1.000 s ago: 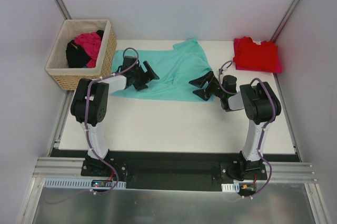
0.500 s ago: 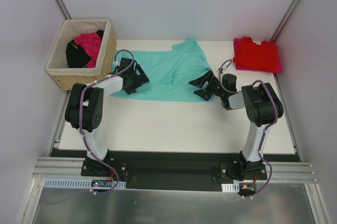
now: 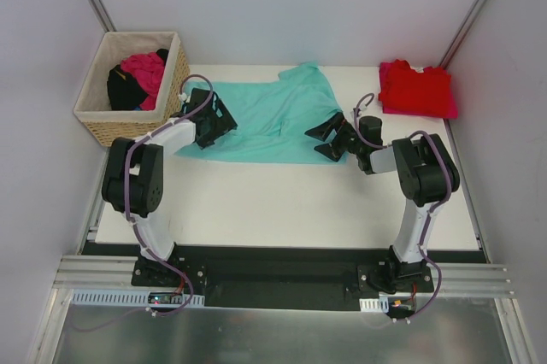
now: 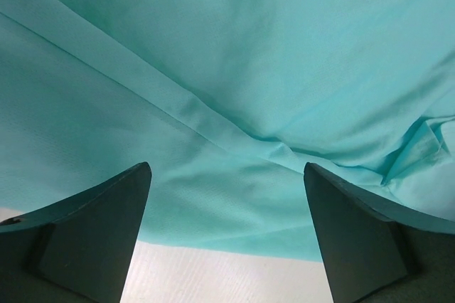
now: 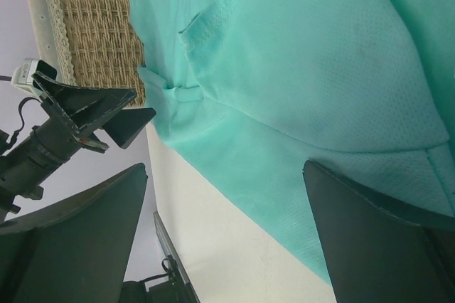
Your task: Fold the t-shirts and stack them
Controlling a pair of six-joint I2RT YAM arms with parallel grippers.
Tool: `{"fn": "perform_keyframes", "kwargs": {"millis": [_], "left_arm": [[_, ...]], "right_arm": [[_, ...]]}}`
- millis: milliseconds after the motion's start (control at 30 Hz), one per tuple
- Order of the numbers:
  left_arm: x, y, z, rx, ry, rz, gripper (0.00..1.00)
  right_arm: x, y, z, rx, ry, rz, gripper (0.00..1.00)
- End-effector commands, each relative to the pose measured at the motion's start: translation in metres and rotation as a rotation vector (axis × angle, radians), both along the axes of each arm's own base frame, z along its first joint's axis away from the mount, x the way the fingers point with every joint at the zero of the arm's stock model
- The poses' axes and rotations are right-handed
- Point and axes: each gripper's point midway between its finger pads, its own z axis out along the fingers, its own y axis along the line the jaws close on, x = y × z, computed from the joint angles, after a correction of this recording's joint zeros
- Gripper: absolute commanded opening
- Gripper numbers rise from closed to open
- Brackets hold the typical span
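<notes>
Since one second ago the left gripper (image 3: 224, 118) has gone left and a little farther from the bases, and its arm has swung out toward the basket (image 3: 137, 132); the right gripper (image 3: 314, 143) has moved only slightly up the table (image 3: 282, 202). Both stand with the jaws wide apart and nothing between them. The teal t-shirt (image 3: 265, 116) lies spread across the far middle of the table, with one sleeve or corner pointing to the back. The left gripper is over its left part and the right gripper at its near right edge. The top view alone shows the red t-shirt (image 3: 416, 91), which lies folded at the far right corner, well apart from the teal one. Only that view also shows the inside of the basket, where a magenta-pink shirt (image 3: 145, 69) lies beside a black garment (image 3: 121, 89). The left wrist view shows what the top view hides: a long seam or fold line crosses the teal cloth between the two fingers (image 4: 106, 232), and the near hem ends on the white table just below them. The right wrist view looks along the shirt to the woven basket wall and to the left gripper's spread fingers beside it. Whether either gripper touches the cloth I cannot tell; perhaps they hang just above it.
</notes>
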Motion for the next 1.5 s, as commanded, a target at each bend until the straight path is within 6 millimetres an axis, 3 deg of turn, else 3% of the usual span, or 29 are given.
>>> {"fn": "perform_keyframes", "kwargs": {"millis": [0, 167, 300, 433, 500, 533, 633, 667, 733, 767, 933, 967, 1233, 1467], "left_arm": [[0.013, 0.024, 0.033, 0.044, -0.071, 0.040, 0.89], [0.011, 0.017, 0.046, -0.009, -0.091, 0.037, 0.89], [-0.008, -0.012, 0.054, -0.058, -0.091, -0.027, 0.89], [-0.021, -0.041, 0.060, -0.049, -0.105, -0.133, 0.89], [-0.028, -0.052, 0.058, -0.037, -0.091, -0.180, 0.89], [-0.033, -0.060, 0.056, -0.028, -0.083, -0.201, 0.90], [-0.044, -0.067, 0.042, -0.015, -0.045, -0.225, 0.89], [-0.050, -0.067, 0.035, -0.013, -0.026, -0.226, 0.89], [-0.056, -0.070, 0.031, -0.006, -0.016, -0.230, 0.89], [-0.061, -0.070, 0.026, -0.003, -0.005, -0.233, 0.89], [-0.066, -0.065, 0.021, 0.044, -0.005, -0.219, 0.89], [-0.063, -0.060, 0.018, 0.069, -0.006, -0.204, 0.89], [-0.034, -0.043, 0.020, 0.192, -0.051, -0.142, 0.89], [-0.027, -0.041, -0.007, 0.231, 0.002, -0.129, 0.89]], "right_arm": [[-0.024, -0.019, -0.057, -0.153, 0.166, -0.046, 0.99], [-0.025, -0.015, -0.048, -0.150, 0.140, -0.035, 0.99], [-0.024, 0.006, -0.015, -0.160, 0.046, 0.021, 0.99], [-0.028, 0.022, 0.015, -0.340, -0.026, 0.091, 0.99], [-0.037, 0.027, 0.025, -0.446, -0.068, 0.133, 0.99], [-0.029, 0.032, 0.042, -0.464, -0.110, 0.136, 0.99], [-0.034, 0.037, 0.052, -0.542, -0.117, 0.175, 0.99], [-0.031, 0.042, 0.063, -0.554, -0.144, 0.178, 0.99], [-0.032, 0.039, 0.061, -0.620, -0.134, 0.192, 0.99], [-0.026, 0.044, 0.072, -0.624, -0.160, 0.194, 0.99], [-0.016, 0.039, 0.050, -0.752, -0.113, 0.207, 0.99], [-0.015, 0.037, 0.038, -0.775, -0.089, 0.215, 0.99], [-0.005, 0.030, 0.019, -0.857, -0.057, 0.218, 0.99], [-0.011, 0.022, -0.002, -0.888, -0.017, 0.230, 0.99]]}}
